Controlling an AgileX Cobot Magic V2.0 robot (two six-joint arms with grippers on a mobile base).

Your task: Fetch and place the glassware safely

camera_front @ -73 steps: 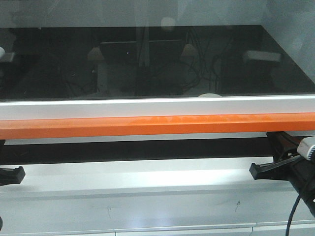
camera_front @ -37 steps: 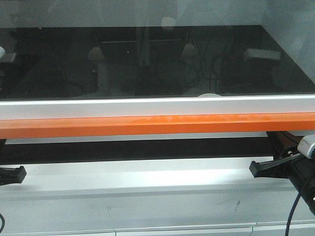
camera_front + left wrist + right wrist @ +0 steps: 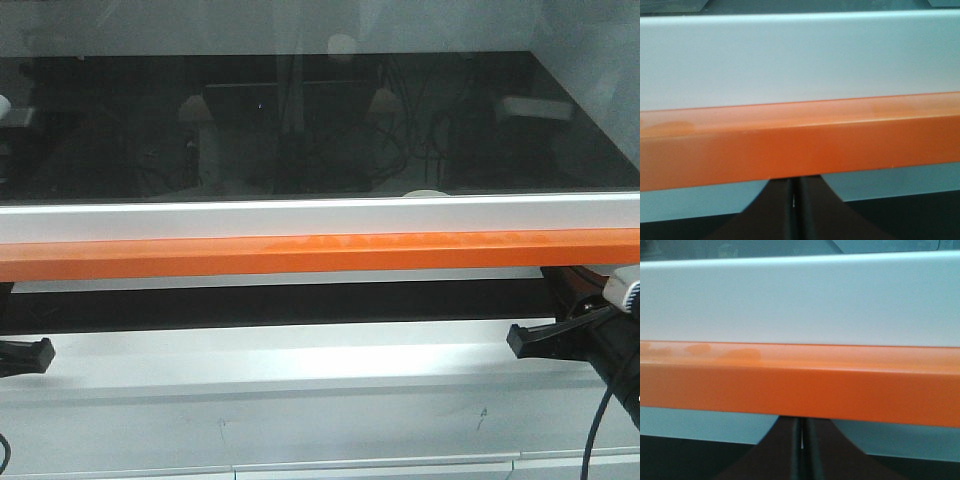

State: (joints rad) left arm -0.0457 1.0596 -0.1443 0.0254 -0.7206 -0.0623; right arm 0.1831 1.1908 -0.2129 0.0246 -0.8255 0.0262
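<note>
Big dark glass sash (image 3: 300, 120) filled most of the front view, with a white frame (image 3: 300, 215) and an orange bar (image 3: 300, 255) under it. The left gripper (image 3: 795, 192) and right gripper (image 3: 801, 435) sat just below that bar, jaws pinched closed on nothing. The jar (image 3: 425, 193) only showed its pale lid top, peeking over the frame behind the glass, right of centre.

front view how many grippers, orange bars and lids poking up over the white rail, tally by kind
grippers: 2, the left gripper and the right gripper
orange bar: 1
lid: 1, only its off-white top shows above the white rail, probably the jar's
total: 4
</note>
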